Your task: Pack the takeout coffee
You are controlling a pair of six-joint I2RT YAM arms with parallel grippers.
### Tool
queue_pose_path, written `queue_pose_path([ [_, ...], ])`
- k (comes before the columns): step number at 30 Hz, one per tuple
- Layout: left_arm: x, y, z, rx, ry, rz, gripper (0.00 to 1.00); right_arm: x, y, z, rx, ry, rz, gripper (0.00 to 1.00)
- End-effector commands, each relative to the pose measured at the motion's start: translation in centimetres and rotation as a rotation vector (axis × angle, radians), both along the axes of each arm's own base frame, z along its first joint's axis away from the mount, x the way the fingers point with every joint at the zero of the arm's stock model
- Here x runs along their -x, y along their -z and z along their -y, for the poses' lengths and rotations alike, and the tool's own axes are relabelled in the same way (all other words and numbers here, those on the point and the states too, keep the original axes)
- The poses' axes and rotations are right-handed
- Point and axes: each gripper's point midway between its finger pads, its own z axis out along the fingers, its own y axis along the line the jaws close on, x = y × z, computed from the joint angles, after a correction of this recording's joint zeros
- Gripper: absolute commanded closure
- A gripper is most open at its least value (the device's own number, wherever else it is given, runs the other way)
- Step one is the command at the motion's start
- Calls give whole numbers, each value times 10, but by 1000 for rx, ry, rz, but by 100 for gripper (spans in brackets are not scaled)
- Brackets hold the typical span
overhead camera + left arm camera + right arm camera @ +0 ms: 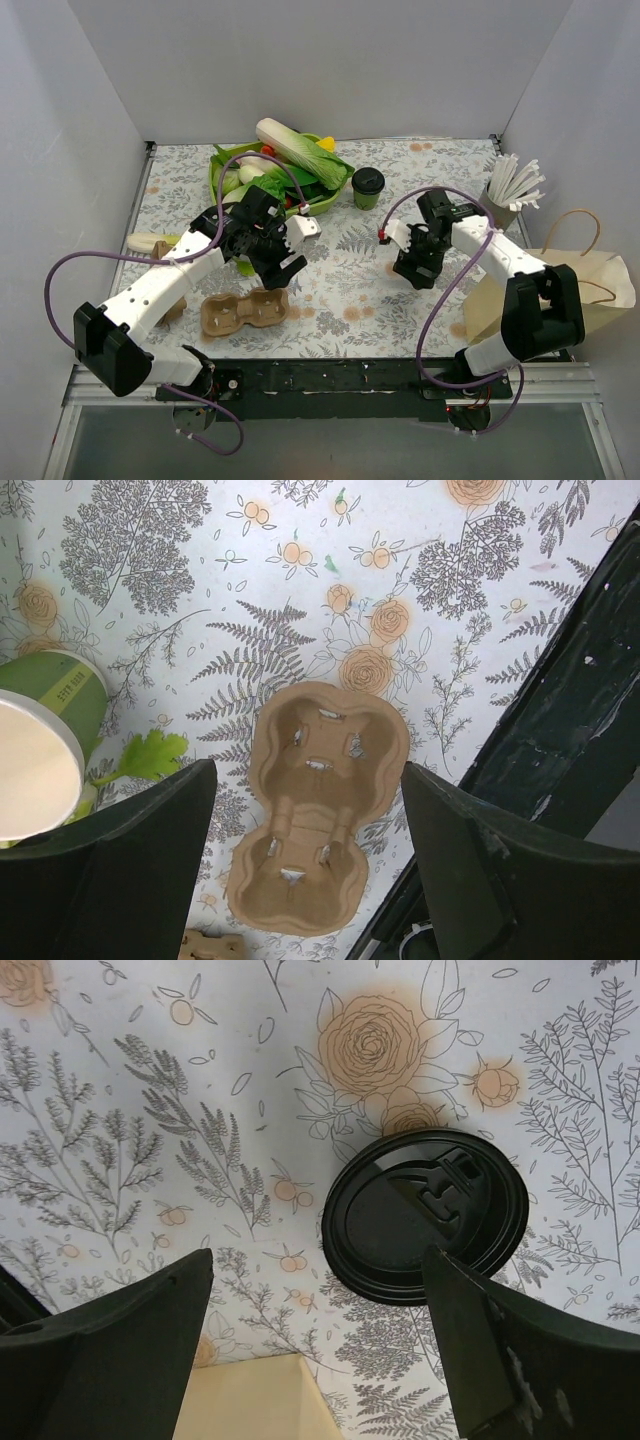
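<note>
Desk (350,290) is covered in a grey fern and orange rose print, boxed in by plain white walls (330,70) on three sides. The takeout coffee (368,187) stands at the far middle with its lid on, just right of the green veggie bowl (214,168). Left fingers (140,860) are spread wide over a cardboard cup carrier (318,805), with an open green cup (45,730) off to one side. Right fingers (120,1330) are spread too, above a loose black lid (425,1215) lying flat on the print.

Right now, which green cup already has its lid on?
The lidded cup beside the vegetable pile; the open cup by the left claw shows a bare cream inside.
</note>
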Motion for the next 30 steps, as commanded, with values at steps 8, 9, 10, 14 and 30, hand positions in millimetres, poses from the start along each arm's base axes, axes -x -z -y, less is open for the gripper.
queue_pose_path([
  [8,-6,-6,2,9,-32,5,25,-64,24,1,99,-64,215,5],
  [9,-6,-5,2,5,-30,1,25,-66,25,1,101,-63,217,5],
  [10,-7,-4,1,2,-33,1,24,-68,27,1,102,-63,217,5],
  [14,-9,-1,0,-10,-37,3,24,-75,30,4,123,-44,233,5],
  [30,-9,5,1,-16,-39,-9,23,-144,15,71,202,216,321,4],
])
